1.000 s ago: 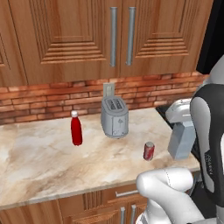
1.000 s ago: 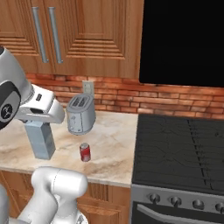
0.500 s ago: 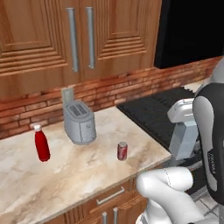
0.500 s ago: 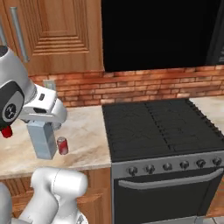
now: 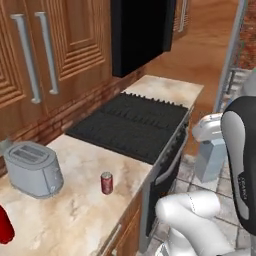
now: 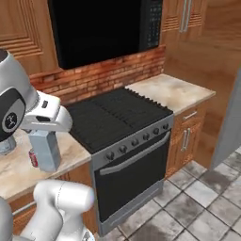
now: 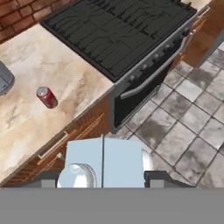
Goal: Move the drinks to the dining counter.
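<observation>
- The gripper [image 7: 103,177] is clamped on the pale grey bottle [image 7: 105,162], whose boxy body sits between the two dark finger tips in the hand view.
- The same bottle hangs upright under the white hand in the left base view [image 5: 210,160], over the tiled floor [image 5: 187,172] just beside the oven front.
- In the right base view the held bottle [image 6: 44,149] stands in front of the worktop edge, partly covering the small red soda can [image 6: 33,157].
- The soda can [image 5: 106,183] stands upright on the marbled worktop [image 5: 75,210], near its front edge, between the silver toaster [image 5: 32,170] and the black stove top [image 5: 130,125].
- The hand view shows the can [image 7: 47,97] on the worktop well apart from the gripper, which is out over the floor.
- The slim red bottle [image 5: 5,226] shows as a red rounded body at the left edge of the left base view, on the worktop in front of the toaster.
- A dark microwave [image 6: 101,28] hangs above the stove, against the brick wall [image 6: 94,75].
- Wooden cabinets [image 5: 45,55] hang above the toaster.
</observation>
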Controlling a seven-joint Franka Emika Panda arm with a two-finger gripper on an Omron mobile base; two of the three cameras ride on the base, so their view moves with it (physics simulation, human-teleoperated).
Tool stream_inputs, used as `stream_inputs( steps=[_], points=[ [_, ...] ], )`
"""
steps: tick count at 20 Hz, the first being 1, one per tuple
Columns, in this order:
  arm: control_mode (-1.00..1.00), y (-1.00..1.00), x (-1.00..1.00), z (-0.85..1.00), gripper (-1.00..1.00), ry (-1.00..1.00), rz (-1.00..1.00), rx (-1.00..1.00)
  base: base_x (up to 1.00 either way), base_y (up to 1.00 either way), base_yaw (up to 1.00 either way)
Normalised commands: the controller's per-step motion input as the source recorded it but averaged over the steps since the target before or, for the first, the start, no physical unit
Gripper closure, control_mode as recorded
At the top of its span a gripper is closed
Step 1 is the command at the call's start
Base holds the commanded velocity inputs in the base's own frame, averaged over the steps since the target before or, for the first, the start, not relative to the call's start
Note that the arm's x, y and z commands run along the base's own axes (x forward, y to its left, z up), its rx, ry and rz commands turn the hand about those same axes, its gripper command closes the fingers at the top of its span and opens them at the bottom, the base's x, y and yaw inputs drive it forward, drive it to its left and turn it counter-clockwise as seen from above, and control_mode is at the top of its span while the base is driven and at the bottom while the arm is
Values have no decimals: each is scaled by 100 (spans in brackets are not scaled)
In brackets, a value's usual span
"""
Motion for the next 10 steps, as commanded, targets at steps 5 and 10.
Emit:
stream_inputs(
  steps=[5,10],
  points=[
    [100,0,0,0,100,0,0,0,0,0,-96],
    [100,0,0,0,100,0,0,0,0,14,-99]
  ],
)
